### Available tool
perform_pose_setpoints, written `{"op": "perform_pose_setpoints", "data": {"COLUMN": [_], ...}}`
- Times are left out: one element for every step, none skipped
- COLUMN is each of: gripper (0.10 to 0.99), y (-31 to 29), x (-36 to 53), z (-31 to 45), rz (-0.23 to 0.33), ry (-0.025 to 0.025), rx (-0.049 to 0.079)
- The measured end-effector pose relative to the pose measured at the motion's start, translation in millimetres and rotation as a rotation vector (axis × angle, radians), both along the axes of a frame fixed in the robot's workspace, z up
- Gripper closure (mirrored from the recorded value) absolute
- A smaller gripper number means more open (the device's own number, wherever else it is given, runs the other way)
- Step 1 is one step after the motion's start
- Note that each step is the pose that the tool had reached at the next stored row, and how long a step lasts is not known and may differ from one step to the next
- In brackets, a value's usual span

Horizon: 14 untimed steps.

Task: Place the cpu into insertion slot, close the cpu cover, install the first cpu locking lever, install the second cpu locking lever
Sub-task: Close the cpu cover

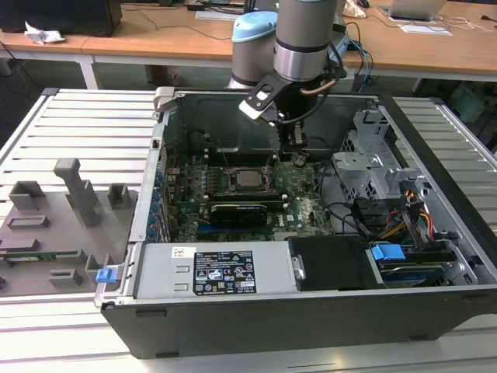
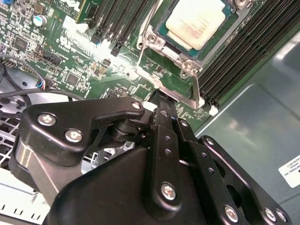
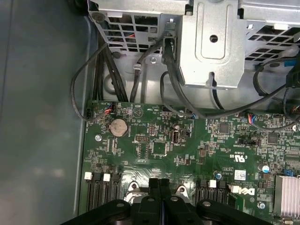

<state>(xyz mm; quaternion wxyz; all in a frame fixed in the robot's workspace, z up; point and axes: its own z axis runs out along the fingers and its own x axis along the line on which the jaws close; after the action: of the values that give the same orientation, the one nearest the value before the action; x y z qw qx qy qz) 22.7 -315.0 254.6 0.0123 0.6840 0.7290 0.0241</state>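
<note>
You have the open computer case [image 1: 233, 330] lying on the ribbed counter [image 1: 85, 124]. The arm [image 1: 307, 31] reaches down into it over the green motherboard [image 3: 154, 140]. Your tool [image 2: 159, 99] sits low over the board, right at the socket. In the first wrist view its two fingers [image 3: 153, 187] lie pressed together, narrow, with nothing I can see between them.

The cpu cover [image 2: 193, 84] is the thin metal frame just ahead of the tool's tip; I cannot tell whether they touch. Through its window you see bare green board rather than the chip, so I judge it swung open and not yet down. Treat it as light and stiff but easy to bend. Press on the frame's rim, away from the hinge, never through the window.

The cpu [image 2: 197, 21] already rests in the insertion slot, pale metal face up, just beyond the cover. It is small, light and rigid, and I would expect a delicate underside. If you must handle it, take it by its edges only.
</note>
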Motion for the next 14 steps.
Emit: {"op": "perform_pose_setpoints", "data": {"gripper": [0.98, 0.98, 0.98, 0.98, 0.98, 0.98, 0.98, 0.98, 0.98, 0.98, 0.98, 0.98, 0.98, 0.98], "y": [0.0, 0.0, 0.0, 0.0, 0.0, 0.0, 0.0, 0.0, 0.0, 0.0, 0.0, 0.0, 0.0, 0.0], "x": [-0.5, -1.4, -2.1, -3.4, -3.8, -4.2, -5.0, -5.5, -6.4, -7.1, -7.8, -8.5, -8.9, -9.3], "z": [0.0, 0.0, 0.0, 0.0, 0.0, 0.0, 0.0, 0.0, 0.0, 0.0, 0.0, 0.0, 0.0, 0.0], "rz": [0.0, 0.0, 0.0, 0.0, 0.0, 0.0, 0.0, 0.0, 0.0, 0.0, 0.0, 0.0, 0.0, 0.0], "ry": [0.0, 0.0, 0.0, 0.0, 0.0, 0.0, 0.0001, 0.0, 0.0, 0.0, 0.0, 0.0, 0.0, 0.0], "rx": [0.0, 0.0, 0.0, 0.0, 0.0, 0.0, 0.0, 0.0, 0.0, 0.0, 0.0, 0.0, 0.0, 0.0]}}
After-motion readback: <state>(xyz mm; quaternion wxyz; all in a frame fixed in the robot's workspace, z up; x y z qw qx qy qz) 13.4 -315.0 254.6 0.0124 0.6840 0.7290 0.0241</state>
